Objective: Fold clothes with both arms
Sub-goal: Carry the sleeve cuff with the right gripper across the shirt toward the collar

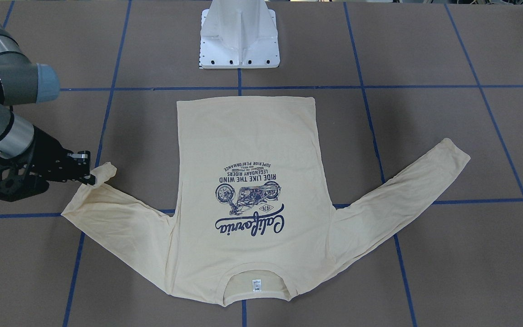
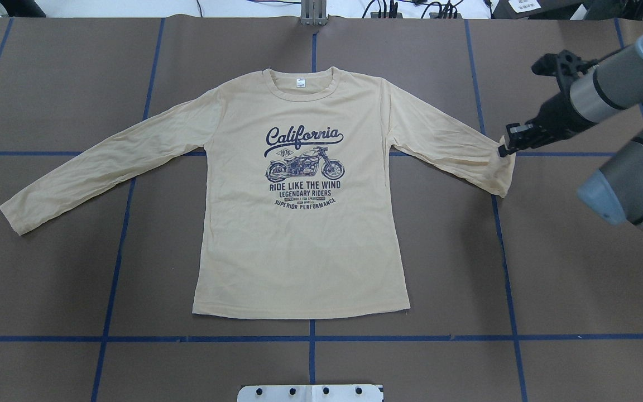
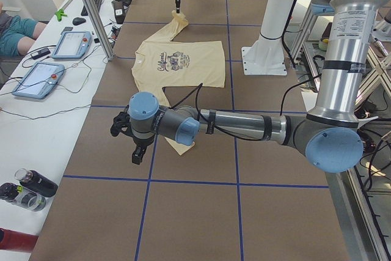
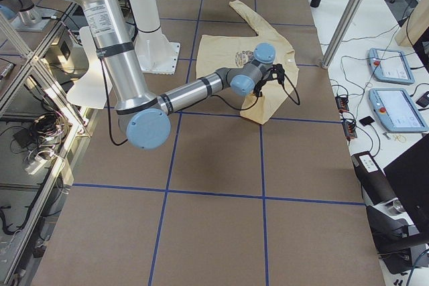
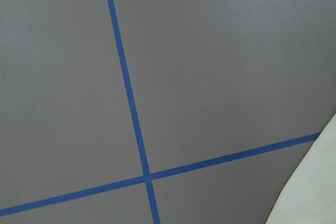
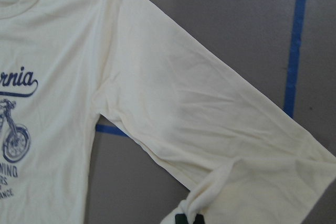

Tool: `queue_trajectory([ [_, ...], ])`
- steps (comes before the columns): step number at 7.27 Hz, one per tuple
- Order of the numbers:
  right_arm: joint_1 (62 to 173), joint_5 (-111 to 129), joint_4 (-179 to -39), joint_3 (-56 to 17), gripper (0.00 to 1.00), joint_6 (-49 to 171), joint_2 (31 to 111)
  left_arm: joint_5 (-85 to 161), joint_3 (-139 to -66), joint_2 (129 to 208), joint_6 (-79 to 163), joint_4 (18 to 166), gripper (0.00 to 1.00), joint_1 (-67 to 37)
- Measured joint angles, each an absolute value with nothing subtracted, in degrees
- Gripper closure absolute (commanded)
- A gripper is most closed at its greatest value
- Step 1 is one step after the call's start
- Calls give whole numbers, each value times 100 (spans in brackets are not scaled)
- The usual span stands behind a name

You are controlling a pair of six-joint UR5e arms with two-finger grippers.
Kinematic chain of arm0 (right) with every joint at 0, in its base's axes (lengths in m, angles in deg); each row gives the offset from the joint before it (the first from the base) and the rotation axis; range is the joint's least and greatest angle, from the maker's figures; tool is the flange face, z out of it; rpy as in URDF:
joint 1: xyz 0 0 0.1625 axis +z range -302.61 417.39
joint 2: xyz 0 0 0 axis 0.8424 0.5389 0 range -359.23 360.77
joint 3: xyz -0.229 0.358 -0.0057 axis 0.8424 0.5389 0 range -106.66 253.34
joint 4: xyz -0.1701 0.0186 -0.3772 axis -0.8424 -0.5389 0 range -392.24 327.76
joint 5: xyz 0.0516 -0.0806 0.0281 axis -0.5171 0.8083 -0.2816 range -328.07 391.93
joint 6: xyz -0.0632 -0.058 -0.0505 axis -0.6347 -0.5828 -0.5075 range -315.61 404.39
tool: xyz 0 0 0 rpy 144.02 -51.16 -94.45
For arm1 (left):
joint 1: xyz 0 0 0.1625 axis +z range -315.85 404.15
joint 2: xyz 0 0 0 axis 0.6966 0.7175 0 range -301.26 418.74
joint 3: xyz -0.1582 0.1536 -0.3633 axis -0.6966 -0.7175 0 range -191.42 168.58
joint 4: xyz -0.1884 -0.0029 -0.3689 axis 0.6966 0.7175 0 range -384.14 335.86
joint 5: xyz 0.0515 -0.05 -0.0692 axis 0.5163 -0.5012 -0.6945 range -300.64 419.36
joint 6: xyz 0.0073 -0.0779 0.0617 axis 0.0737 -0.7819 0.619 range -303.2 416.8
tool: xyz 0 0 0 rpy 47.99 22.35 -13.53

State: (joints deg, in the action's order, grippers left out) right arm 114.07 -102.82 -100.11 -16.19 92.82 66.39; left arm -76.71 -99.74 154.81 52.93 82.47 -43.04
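Observation:
The cream-yellow long-sleeved T-shirt (image 2: 299, 240) lies flat, print up, collar away from me, both sleeves spread out. My right gripper (image 2: 504, 149) is shut on the cuff of the sleeve on my right side (image 2: 497, 173). It holds that cuff bunched and slightly off the table, as the front view (image 1: 90, 179) and the right wrist view (image 6: 188, 219) show. My left gripper (image 3: 138, 154) shows only in the left side view, hanging over bare table just beyond the other sleeve's cuff (image 3: 180, 147). I cannot tell whether it is open or shut.
The brown table carries a grid of blue tape lines (image 2: 310, 338). The white pedestal base (image 1: 239, 41) stands at my edge of the table, behind the shirt's hem. Operator tablets (image 3: 70, 44) and bottles (image 3: 30, 183) sit on a side bench.

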Motion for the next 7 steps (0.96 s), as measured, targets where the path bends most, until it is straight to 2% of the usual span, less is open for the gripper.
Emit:
queue_trajectory([
  [4,11313,-10242,-10288,285,100,9493,4660,-7662,-9967,15483,5289,8241,0,-4304],
  [7,11245,-10134,-10257,940,100,9501,3571,-7654,-9955,15484,5293,8238,0,-4304],
])
